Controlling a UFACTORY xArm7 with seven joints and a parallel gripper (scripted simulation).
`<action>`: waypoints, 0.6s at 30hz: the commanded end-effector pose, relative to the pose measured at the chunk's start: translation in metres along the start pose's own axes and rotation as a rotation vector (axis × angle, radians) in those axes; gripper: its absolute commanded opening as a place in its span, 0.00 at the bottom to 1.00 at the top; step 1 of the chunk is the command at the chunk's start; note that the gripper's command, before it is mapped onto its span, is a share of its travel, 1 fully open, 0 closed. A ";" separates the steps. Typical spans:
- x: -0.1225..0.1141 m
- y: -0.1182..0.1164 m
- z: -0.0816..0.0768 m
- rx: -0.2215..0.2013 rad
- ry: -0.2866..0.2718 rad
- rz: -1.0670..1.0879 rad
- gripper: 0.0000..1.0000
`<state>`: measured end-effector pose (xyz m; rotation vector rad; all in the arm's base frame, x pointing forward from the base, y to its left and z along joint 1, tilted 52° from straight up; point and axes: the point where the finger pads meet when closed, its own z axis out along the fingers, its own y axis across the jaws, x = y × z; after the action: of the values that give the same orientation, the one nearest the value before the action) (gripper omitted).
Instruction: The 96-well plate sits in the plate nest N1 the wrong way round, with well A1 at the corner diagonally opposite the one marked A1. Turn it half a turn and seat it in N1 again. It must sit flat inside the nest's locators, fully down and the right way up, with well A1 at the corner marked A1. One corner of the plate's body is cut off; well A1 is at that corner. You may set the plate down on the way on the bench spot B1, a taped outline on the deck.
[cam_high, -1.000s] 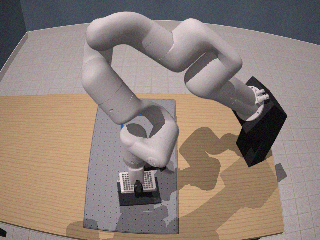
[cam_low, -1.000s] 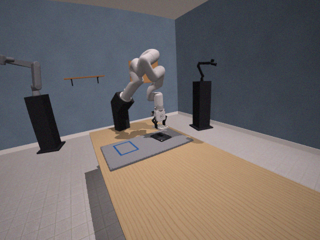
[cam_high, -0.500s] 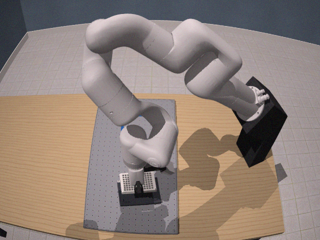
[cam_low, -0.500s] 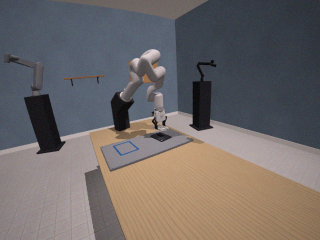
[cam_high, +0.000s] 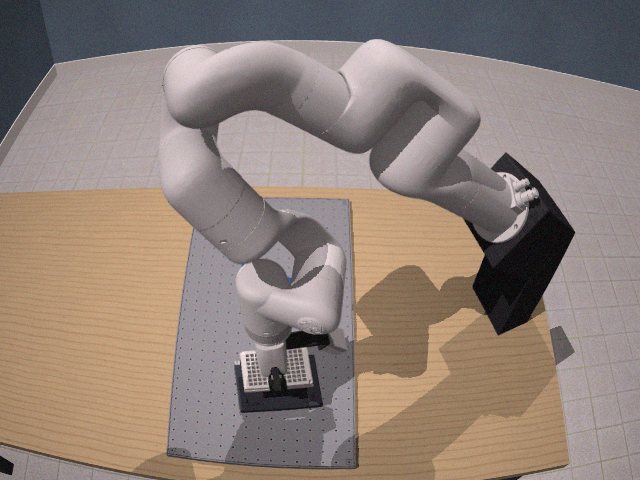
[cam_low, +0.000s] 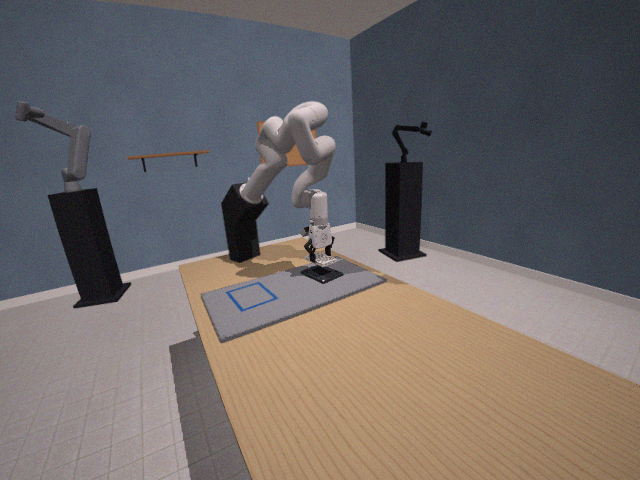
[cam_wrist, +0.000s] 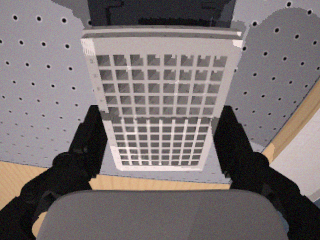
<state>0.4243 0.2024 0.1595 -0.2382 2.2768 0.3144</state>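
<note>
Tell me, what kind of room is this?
Probably a robot lab bench for handling samples: a white robot arm grips a well plate above a dark plate nest on a perforated grey deck; other robot arms stand behind.
</note>
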 end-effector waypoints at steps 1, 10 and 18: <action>0.001 0.001 0.009 -0.004 -0.029 0.002 0.00; 0.000 0.001 0.024 -0.004 -0.029 0.002 0.00; 0.000 0.001 0.034 -0.004 -0.029 0.001 0.00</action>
<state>0.4416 0.2098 0.1427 -0.2718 2.3533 0.3579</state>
